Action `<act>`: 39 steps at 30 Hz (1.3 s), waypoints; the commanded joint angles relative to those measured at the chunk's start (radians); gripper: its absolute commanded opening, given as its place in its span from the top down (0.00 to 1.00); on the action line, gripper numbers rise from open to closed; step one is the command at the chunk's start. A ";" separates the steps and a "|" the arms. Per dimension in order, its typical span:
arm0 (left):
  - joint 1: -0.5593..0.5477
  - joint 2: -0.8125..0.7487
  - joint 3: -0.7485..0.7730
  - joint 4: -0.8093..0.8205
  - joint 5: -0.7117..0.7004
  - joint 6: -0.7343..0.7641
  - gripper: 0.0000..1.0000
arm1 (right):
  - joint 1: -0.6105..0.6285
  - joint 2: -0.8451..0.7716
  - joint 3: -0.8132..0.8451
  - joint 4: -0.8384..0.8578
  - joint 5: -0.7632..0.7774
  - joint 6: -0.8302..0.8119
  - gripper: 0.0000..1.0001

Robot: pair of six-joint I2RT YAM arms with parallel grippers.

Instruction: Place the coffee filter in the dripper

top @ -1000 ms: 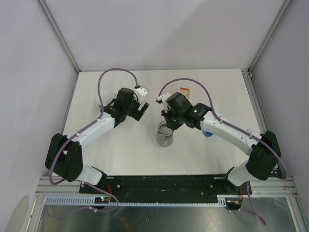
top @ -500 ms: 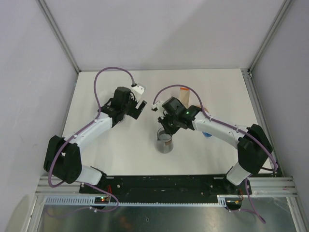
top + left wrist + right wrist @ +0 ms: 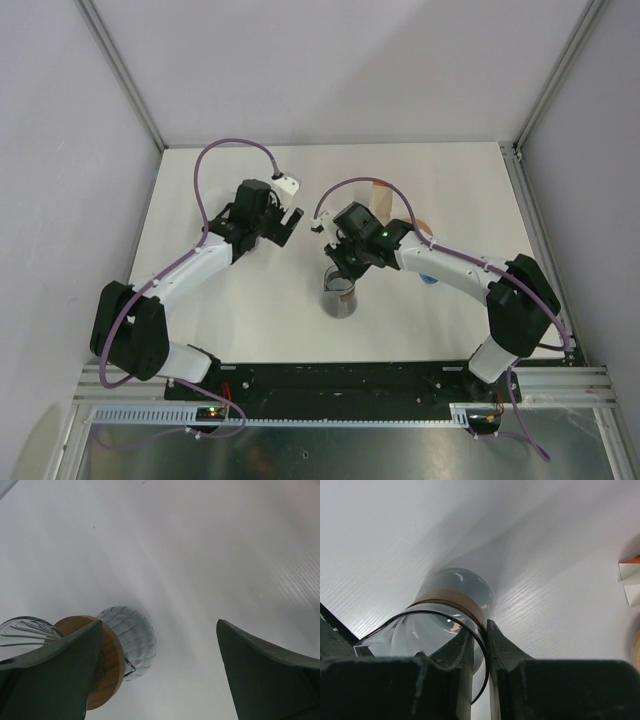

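Observation:
The glass dripper (image 3: 341, 293) with a wooden collar stands mid-table, between the arms. My right gripper (image 3: 346, 266) comes down on it from behind. In the right wrist view one finger is inside the dripper (image 3: 445, 611) and one outside, so the right gripper (image 3: 481, 628) is shut on its glass rim. The left gripper (image 3: 289, 224) hovers open to the dripper's back left. In the left wrist view the left gripper (image 3: 159, 623) holds nothing, and the dripper (image 3: 127, 635) shows past its left finger. The coffee filter (image 3: 382, 196), white folded paper (image 3: 630, 582) with an orange edge, lies behind the right arm.
A tan round piece (image 3: 421, 226) and a blue object (image 3: 430, 280) lie partly under the right forearm. Purple cables loop above both wrists. White walls and metal rails close in the table's sides.
My right gripper has come down while staying on the dripper's rim. The left gripper has stayed in place, still open.

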 commanded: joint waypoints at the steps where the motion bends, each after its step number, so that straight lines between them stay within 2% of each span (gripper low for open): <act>1: 0.005 -0.041 0.022 0.018 0.003 -0.011 0.00 | 0.007 0.001 0.000 0.039 -0.009 -0.008 0.81; 5: 0.005 -0.041 0.021 0.019 0.004 -0.011 0.00 | 0.006 -0.009 0.000 0.039 -0.004 -0.005 0.75; 10: 0.005 -0.041 0.021 0.020 0.004 -0.008 0.00 | 0.006 -0.025 0.000 0.043 0.027 0.001 0.74; 16: 0.005 -0.042 0.021 0.019 0.005 -0.008 0.00 | -0.019 -0.031 0.000 0.060 0.135 0.040 0.92; 19: 0.005 -0.043 0.021 0.018 0.005 -0.008 0.00 | -0.035 -0.027 0.000 0.074 0.137 0.056 0.96; 21: 0.005 -0.043 0.020 0.017 0.005 -0.007 0.00 | -0.036 -0.025 0.001 0.082 0.140 0.061 0.94; 23: 0.005 -0.044 0.020 0.017 0.004 -0.007 0.00 | -0.036 -0.025 0.002 0.086 0.145 0.065 0.89; 32: 0.005 -0.039 0.020 0.018 0.012 -0.005 0.00 | -0.032 -0.113 0.002 0.101 0.088 0.071 0.54; 35: 0.005 -0.038 0.020 0.018 0.016 -0.006 0.00 | -0.047 -0.174 0.002 0.110 0.066 0.073 0.46; 39: 0.005 -0.043 0.016 0.018 0.052 -0.001 0.00 | -0.109 -0.258 0.002 0.117 0.029 0.095 0.40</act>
